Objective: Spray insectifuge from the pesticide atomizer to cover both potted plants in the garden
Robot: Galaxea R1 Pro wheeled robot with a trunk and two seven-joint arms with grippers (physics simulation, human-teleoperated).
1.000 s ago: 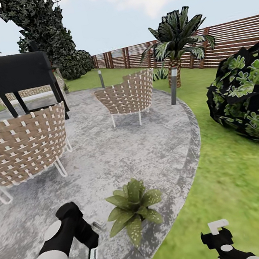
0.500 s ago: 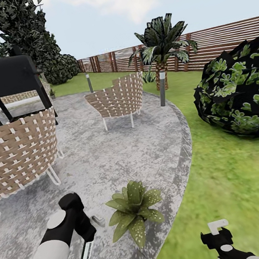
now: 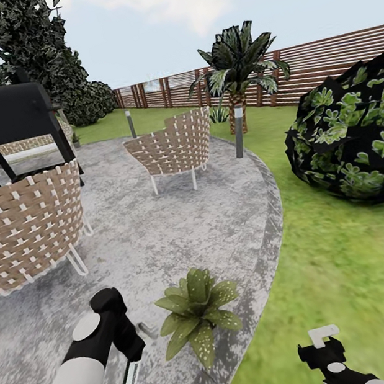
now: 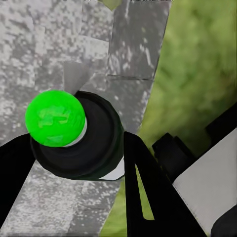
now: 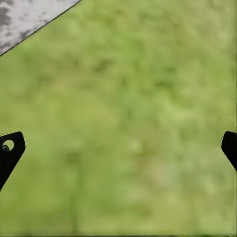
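Observation:
My left gripper (image 3: 131, 352) is shut on the pesticide atomizer (image 3: 130, 382), a slim dark green bottle hanging with its dark green end down over the grey patio (image 3: 162, 235). In the left wrist view the atomizer (image 4: 74, 133) sits between my two black fingers (image 4: 148, 192), its bright green tip facing the camera. A potted plant (image 3: 198, 314), a low rosette of speckled green leaves, stands on the patio just right of the bottle. My right gripper (image 3: 323, 340) is low at the right over the lawn, open and empty; its fingertips (image 5: 10, 150) stand wide apart over grass.
Wicker chairs stand at the left (image 3: 22, 228) and at the middle back (image 3: 172, 148). A black barbecue grill is behind the left chair. A big dark bush (image 3: 353, 138), a palm (image 3: 237, 70), lamp posts (image 3: 238, 130) and a slatted fence (image 3: 333, 63) border the lawn (image 3: 346, 278).
The whole view has swung slightly to the right, so the chairs and bush shifted left in the picture. My left arm with the atomizer has barely moved relative to the plant.

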